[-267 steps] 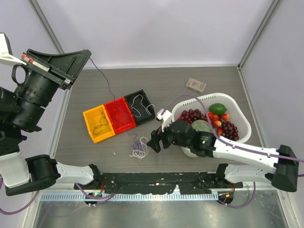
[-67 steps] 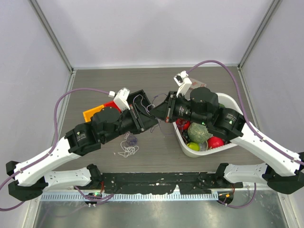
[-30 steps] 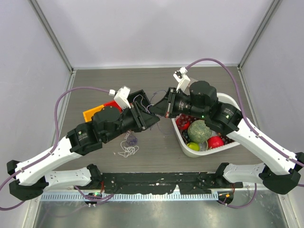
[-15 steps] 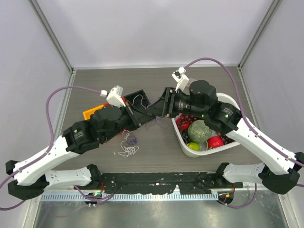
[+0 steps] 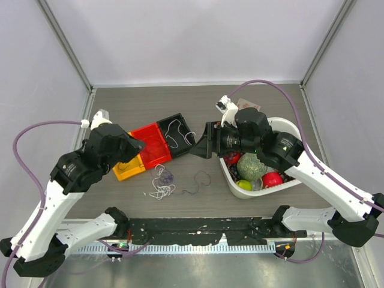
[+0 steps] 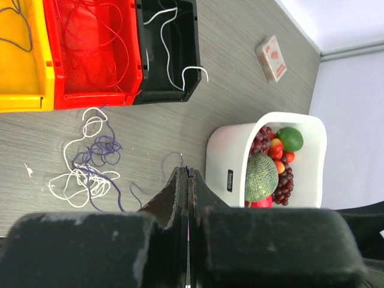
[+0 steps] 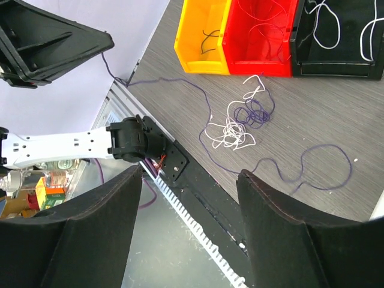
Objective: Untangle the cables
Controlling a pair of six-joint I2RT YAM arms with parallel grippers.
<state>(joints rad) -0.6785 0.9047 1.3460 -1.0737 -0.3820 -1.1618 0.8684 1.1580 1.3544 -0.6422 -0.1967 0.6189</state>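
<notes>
While the left claw hangs above the tabletop with its jaws pressed flat together, a dark purple cable is pinched at their tip. From that pinch the strand drops to the tabletop. It then runs across the wood, passes just beside the tangle and ends in a loose loop lying below the right claw.

The right claw is spread wide and holds nothing; neither finger touches a cable. It hovers over the loop.

The tangle, a small knot of white and purple cables, lies flat on the tabletop between the two claws, nearer the left one and left of its tip in the left wrist view.

Beyond the tangle, away from both claws, three bins sit touching in a row. The yellow bin holds a dark cable, the red bin holds red cables, and the black bin holds white cable.

A white basket of fruit sits under the right arm, behind its claw. A small carton lies on the far side of it.
</notes>
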